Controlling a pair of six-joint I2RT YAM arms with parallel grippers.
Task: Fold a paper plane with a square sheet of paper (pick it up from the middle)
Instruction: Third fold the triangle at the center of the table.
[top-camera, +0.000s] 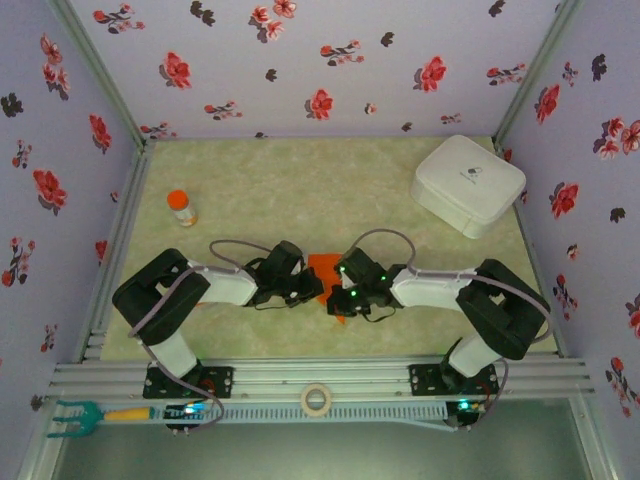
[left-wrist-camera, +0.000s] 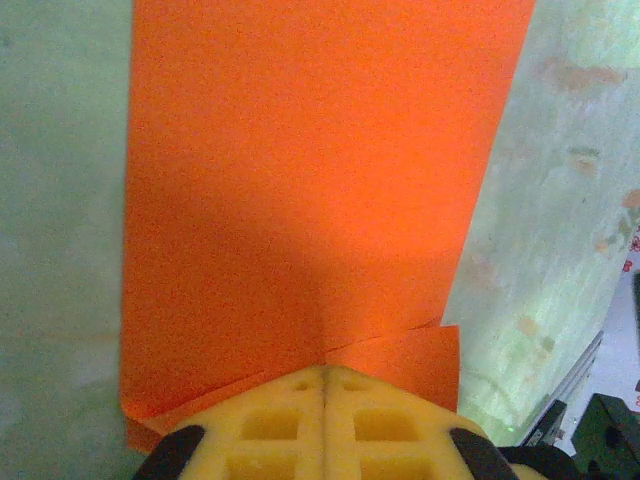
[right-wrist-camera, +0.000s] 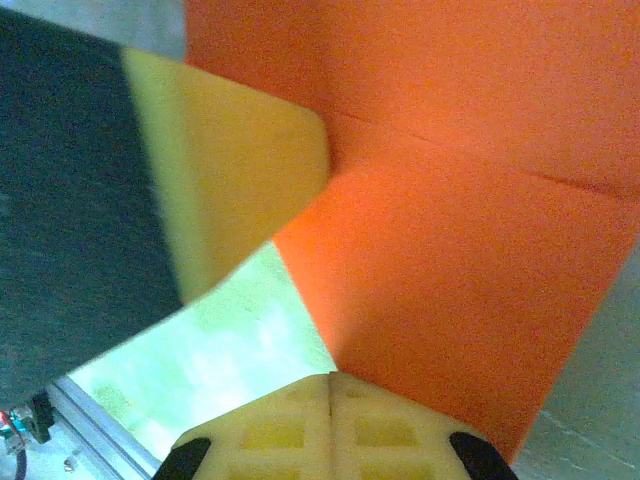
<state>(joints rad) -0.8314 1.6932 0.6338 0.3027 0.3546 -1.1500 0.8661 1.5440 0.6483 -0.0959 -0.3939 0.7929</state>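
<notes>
The square sheet of paper is bright orange-red and lies creased on the table between both arms. In the left wrist view the paper stretches away as a long strip, with two slanted flaps meeting at my left gripper. Its yellow jaws are shut, with the tips resting on the paper. My right gripper is also shut, its tips at the paper's near edge beside bare table. The left gripper's yellow finger crosses that view's upper left. From above, the left gripper and right gripper nearly touch.
A white case sits at the back right. An orange-capped bottle stands at the back left. A tape roll and a teal-headed tool lie on the front rail. Flowered walls enclose the table.
</notes>
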